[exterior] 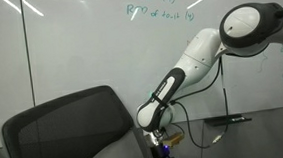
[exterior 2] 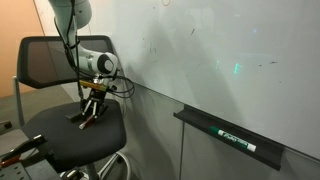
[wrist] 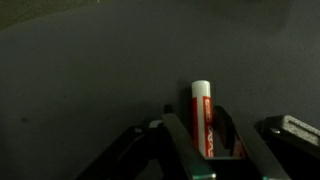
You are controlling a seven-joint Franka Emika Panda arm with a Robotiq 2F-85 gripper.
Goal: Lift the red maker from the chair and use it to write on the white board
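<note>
The red maker (wrist: 201,105), a short stick with a white end and a red printed body, stands between my gripper's (wrist: 200,122) two dark fingers in the wrist view, and they are part open. In both exterior views the gripper (exterior 2: 91,108) points down at the seat of the black chair (exterior 2: 50,65), just in front of its mesh backrest (exterior: 65,129). I cannot tell whether the maker still touches the seat. The white board (exterior 2: 220,50) fills the wall beside the chair and carries faint green handwriting (exterior: 156,6).
A dark ledge (exterior 2: 235,140) juts from the board's lower edge with a flat bar-shaped object on it. The arm's white links (exterior: 195,60) reach across in front of the board. A metal clamp (exterior 2: 25,152) sticks out at the lower left.
</note>
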